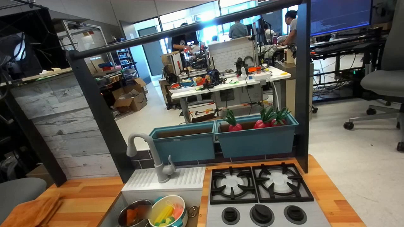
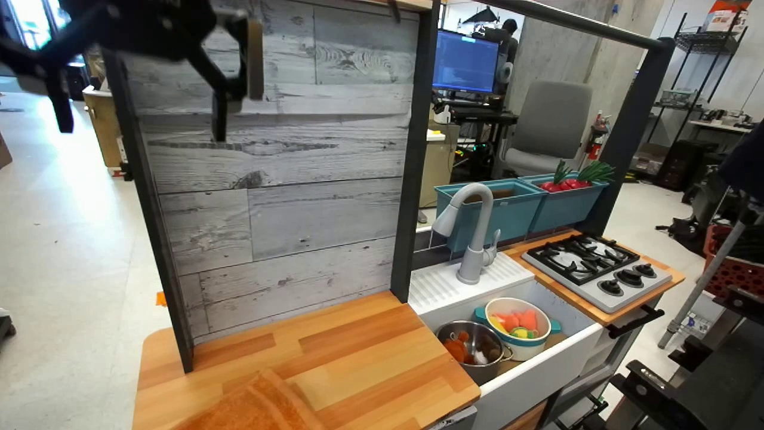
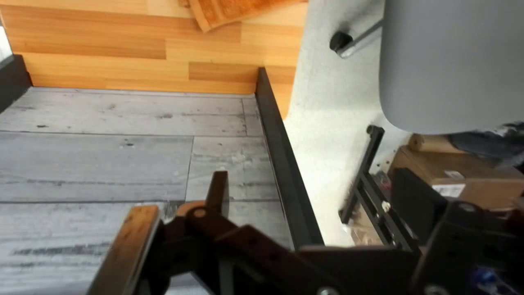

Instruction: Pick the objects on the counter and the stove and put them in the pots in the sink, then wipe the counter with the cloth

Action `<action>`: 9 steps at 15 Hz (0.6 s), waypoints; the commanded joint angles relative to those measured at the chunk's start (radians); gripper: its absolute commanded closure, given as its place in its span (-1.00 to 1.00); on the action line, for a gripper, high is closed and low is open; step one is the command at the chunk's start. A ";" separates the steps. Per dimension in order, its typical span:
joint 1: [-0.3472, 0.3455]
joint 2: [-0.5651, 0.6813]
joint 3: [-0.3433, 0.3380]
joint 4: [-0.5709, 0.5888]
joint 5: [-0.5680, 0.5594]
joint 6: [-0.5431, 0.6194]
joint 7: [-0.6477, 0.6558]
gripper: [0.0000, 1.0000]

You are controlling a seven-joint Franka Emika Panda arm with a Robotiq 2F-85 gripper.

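We see gripper (image 2: 141,122), jaws wide apart, before plank panel (image 2: 322,215). Orange cloth (image 2: 256,409) on wooden counter (image 2: 382,352). Toy foods (image 2: 507,322) in cream pot (image 2: 526,351), orange pieces (image 2: 456,348) in steel pot (image 2: 484,374), both in sink (image 2: 537,379). White label (image 3: 449,190) on cardboard box (image 3: 491,192): unreadable to us.

Two teal rectangular troughs (image 1: 186,148) stand end to end, one holding red, green-topped toy radishes (image 1: 235,127). A grey weathered plank panel (image 2: 325,221) rises to one side; beyond, I see a cluttered white tabletop (image 1: 189,92) and a grey swivel chair (image 2: 549,119).
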 commanded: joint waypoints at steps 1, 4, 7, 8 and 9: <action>-0.024 -0.221 0.029 -0.188 0.045 0.088 0.017 -1.00; -0.070 -0.374 0.083 -0.272 0.130 0.073 -0.004 -1.00; -0.084 -0.350 0.102 -0.215 0.116 0.048 0.015 -1.00; -0.098 -0.387 0.114 -0.243 0.126 0.047 0.015 -1.00; -0.105 -0.410 0.119 -0.263 0.129 0.047 0.014 -1.00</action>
